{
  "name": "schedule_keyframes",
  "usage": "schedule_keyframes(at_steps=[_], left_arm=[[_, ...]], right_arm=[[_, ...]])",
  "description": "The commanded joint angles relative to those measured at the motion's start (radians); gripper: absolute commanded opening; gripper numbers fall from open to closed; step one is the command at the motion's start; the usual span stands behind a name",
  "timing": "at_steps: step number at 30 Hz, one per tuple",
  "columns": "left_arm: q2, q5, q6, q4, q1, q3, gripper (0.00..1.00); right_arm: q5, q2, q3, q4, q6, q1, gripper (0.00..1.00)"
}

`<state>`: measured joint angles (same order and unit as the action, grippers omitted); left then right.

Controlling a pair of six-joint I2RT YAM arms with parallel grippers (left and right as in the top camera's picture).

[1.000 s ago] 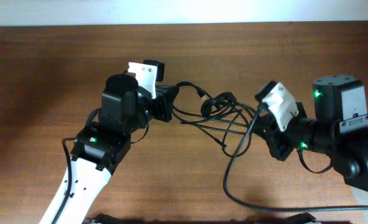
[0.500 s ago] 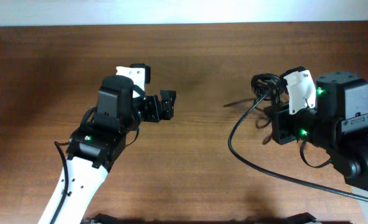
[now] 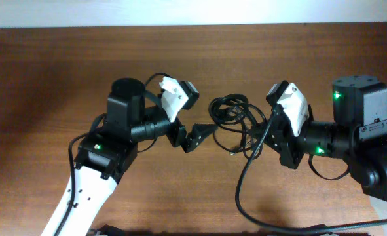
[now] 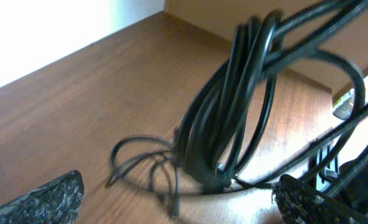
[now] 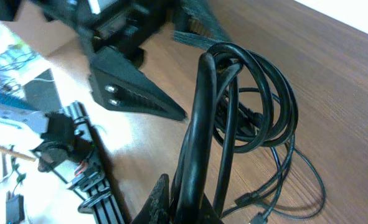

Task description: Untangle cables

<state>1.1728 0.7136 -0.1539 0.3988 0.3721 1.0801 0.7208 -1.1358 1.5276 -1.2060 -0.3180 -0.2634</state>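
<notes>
Status: the thin black cables (image 3: pixel 230 110) make one looped bundle, several coils overlapping, with loose plug-ended strands hanging down toward the brown wooden table (image 3: pixel 55 72). No cord lies separate yet. I judge the task to be at an early stage, with nearly all the untangling left.

Right gripper (image 5: pixel 182 205): clenched on the bundle, pinching a thin bit of cable, the loops hanging out ahead of it. Whether the lowest loops touch the table I cannot tell.

Left gripper (image 3: pixel 194 136): jaws spread wide, grasping nothing. The bundle sits just ahead of it, framed between its two fingers in the left wrist view but untouched. Seen from overhead, the cables lie between the two grippers.
</notes>
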Motion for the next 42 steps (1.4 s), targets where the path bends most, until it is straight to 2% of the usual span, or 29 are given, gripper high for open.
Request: schedule_keyframes(at_steps=[1,4,5,7,8,13,14,15,16,17,18,22,24,27,30,32,35,42], left_arm=[[0.006,0.027,-0.021,-0.041,0.04,0.002,0.99],[0.006,0.027,-0.02,-0.078,0.04,0.002,0.98],[0.006,0.027,-0.02,-0.085,0.04,0.002,0.84],[0.006,0.027,-0.021,-0.095,0.04,0.002,0.16],[0.006,0.027,-0.021,-0.1,0.04,0.002,0.0],[0.006,-0.016,-0.021,-0.102,0.039,0.002,0.0],[0.006,-0.035,-0.021,-0.102,0.039,0.002,0.0],[0.006,-0.046,-0.021,-0.101,0.039,0.002,0.0],[0.006,-0.048,-0.072,-0.092,0.039,0.002,0.0],[0.006,-0.048,-0.124,-0.076,0.039,0.002,0.0],[0.006,-0.048,-0.203,-0.042,0.04,0.002,0.0],[0.006,-0.047,-0.471,0.109,0.04,0.002,0.0],[0.006,-0.039,-0.538,0.148,0.04,0.002,0.0],[0.006,0.062,-0.672,0.156,0.04,0.002,0.0],[0.006,0.15,-0.689,0.113,0.04,0.002,0.0],[0.006,0.208,-0.689,0.079,0.041,0.002,0.0],[0.006,0.234,-0.689,0.043,0.07,0.002,0.0],[0.006,0.233,-0.689,-0.016,0.158,0.002,0.0]], right_arm=[[0.111,0.018,0.01,0.002,-0.064,0.002,0.04],[0.111,0.018,0.01,-0.01,-0.068,0.002,0.04],[0.111,0.018,0.01,-0.009,-0.068,0.002,0.04],[0.111,0.018,0.01,-0.009,-0.068,0.002,0.04],[0.111,0.018,0.01,-0.009,-0.068,0.002,0.04],[0.091,0.018,0.01,-0.01,-0.067,0.002,0.04],[0.058,0.018,0.01,-0.012,-0.065,0.002,0.12],[0.004,0.018,0.01,-0.013,-0.036,0.002,0.27],[-0.068,0.017,0.01,-0.012,0.016,0.002,0.56],[-0.195,0.017,0.01,-0.012,0.089,0.002,0.66],[-0.312,0.017,0.01,-0.012,0.154,0.002,0.7],[-0.354,0.017,0.01,0.045,0.137,0.002,0.7],[-0.288,0.017,0.01,0.063,0.035,0.002,0.7],[-0.12,0.017,0.01,0.045,-0.107,0.002,0.7],[0.018,0.017,0.01,-0.004,-0.217,0.001,0.71],[0.039,0.017,0.01,-0.046,-0.252,0.001,0.7],[0.04,0.017,0.01,-0.066,-0.254,0.001,0.69],[0.04,0.017,0.01,-0.066,-0.254,0.001,0.59]])
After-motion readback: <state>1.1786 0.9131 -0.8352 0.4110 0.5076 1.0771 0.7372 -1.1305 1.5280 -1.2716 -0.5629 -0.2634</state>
